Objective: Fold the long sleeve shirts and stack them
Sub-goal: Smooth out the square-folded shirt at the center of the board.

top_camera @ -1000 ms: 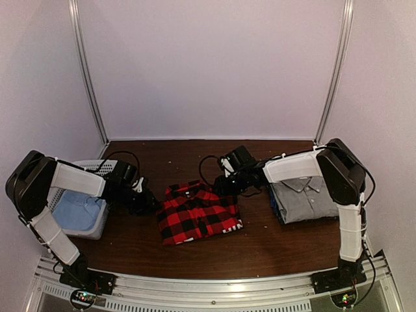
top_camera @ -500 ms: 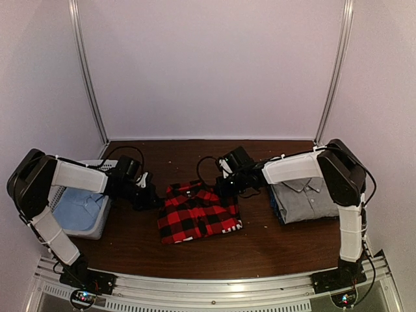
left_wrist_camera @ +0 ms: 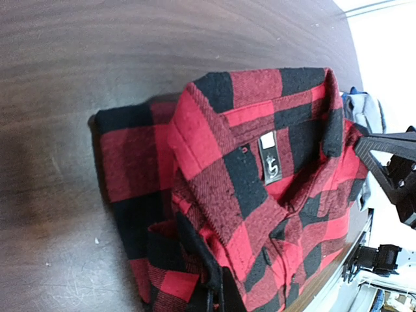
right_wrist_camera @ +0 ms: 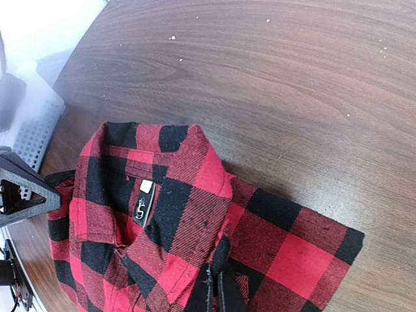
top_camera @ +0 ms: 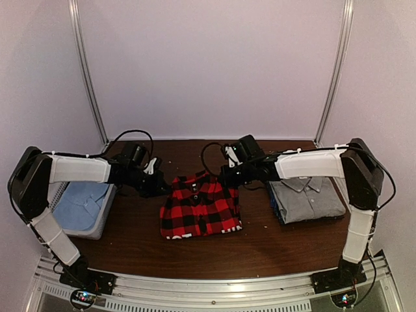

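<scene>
Left jaws and right jaws: each closed on a collar-end corner of the folded flannel shirt point(top_camera: 200, 208), at the middle of the table point(top_camera: 260, 250) near the folded grey shirt point(top_camera: 305, 198); risk: uneven pull or a slipping pinch spills the folds open

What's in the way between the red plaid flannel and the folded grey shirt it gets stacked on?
Nothing lies on the table between the flannel and the grey shirt. Only the right arm's forearm passes above the grey shirt's far edge.
</scene>
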Robot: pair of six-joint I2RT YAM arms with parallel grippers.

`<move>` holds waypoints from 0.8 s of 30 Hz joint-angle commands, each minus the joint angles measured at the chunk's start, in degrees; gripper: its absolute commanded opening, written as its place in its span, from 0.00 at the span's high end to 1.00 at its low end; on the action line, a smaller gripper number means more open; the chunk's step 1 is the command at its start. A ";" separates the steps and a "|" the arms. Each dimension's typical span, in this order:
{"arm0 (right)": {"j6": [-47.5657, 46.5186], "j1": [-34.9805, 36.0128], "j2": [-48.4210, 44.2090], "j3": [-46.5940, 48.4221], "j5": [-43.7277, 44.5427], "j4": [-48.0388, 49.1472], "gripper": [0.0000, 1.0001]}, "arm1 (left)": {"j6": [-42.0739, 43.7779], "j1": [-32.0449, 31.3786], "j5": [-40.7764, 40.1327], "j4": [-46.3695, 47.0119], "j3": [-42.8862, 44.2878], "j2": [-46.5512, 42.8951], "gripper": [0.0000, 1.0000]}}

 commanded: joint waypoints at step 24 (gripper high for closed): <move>-0.39 -5.18 -1.91 -10.50 4.30 4.56 0.99 | 4.60 0.58 0.60 1.19 12.86 14.10 1.00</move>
